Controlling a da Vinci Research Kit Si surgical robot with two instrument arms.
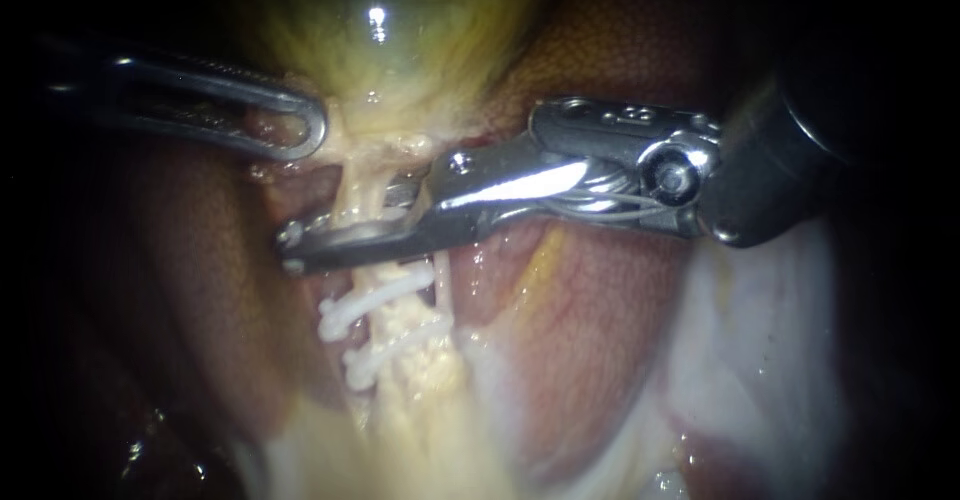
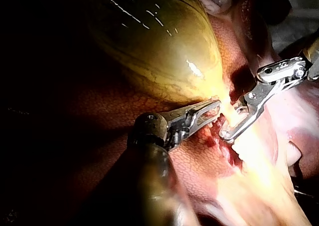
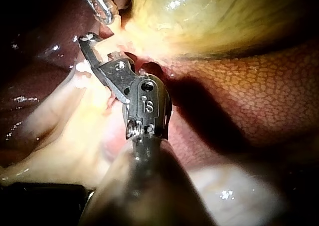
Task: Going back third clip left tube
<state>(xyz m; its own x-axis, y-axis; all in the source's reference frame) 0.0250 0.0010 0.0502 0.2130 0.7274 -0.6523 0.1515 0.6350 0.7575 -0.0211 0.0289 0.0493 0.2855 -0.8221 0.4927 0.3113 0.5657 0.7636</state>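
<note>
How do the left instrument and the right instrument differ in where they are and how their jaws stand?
The left instrument holds the gallbladder at its neck, jaws shut on it; the right instrument sits lower, jaws open astride the tube. The left's jaws are slim and looped; the right's are broader and angled. Both are shiny metal.

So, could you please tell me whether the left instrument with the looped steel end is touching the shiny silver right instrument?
Apart. The endoscope view shows a strip of bare tissue between the left instrument and the right instrument.
</note>
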